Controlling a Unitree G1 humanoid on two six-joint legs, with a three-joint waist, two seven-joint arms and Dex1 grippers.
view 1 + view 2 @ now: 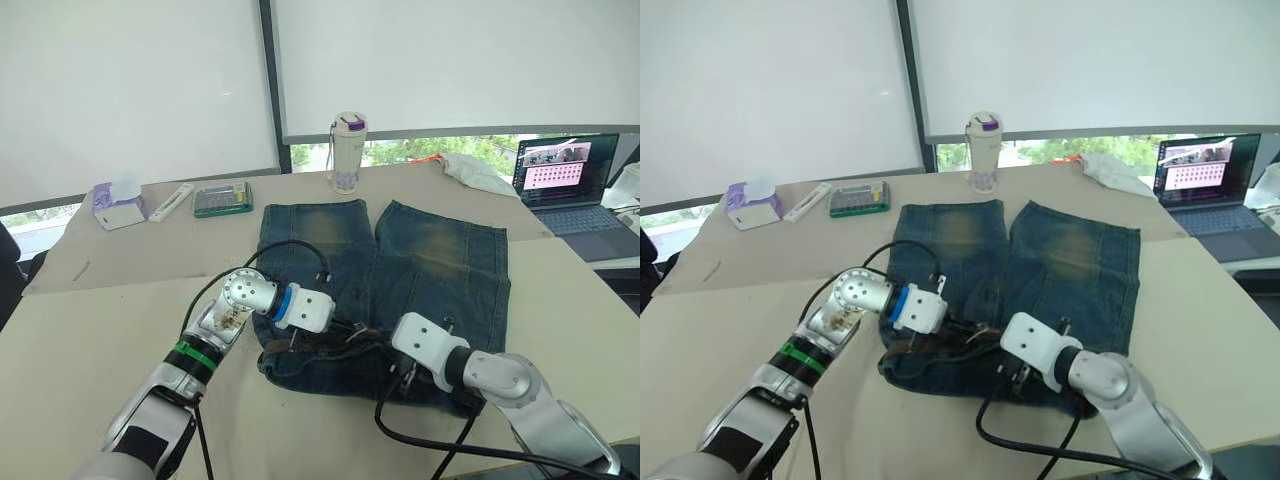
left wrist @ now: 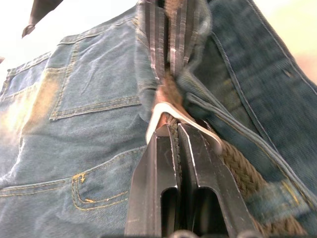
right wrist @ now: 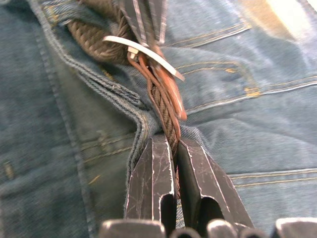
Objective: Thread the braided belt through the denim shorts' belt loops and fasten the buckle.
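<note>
Both tools, left (image 2: 174,130) and right (image 3: 171,144), clamped the dark-brown braided belt (image 3: 163,116) beside its silver buckle (image 2: 163,111), steadying both ends over the blue denim shorts (image 1: 440,260) near the tabletop's (image 1: 90,330) front edge for fastening.

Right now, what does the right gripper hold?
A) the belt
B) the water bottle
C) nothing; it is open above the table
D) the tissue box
A: in the right wrist view, the right gripper is shut on the belt, just below the buckle, over the shorts.

Faded denim shorts (image 1: 430,260), woven braided belt (image 3: 166,116), shiny metal buckle (image 3: 143,52).
</note>
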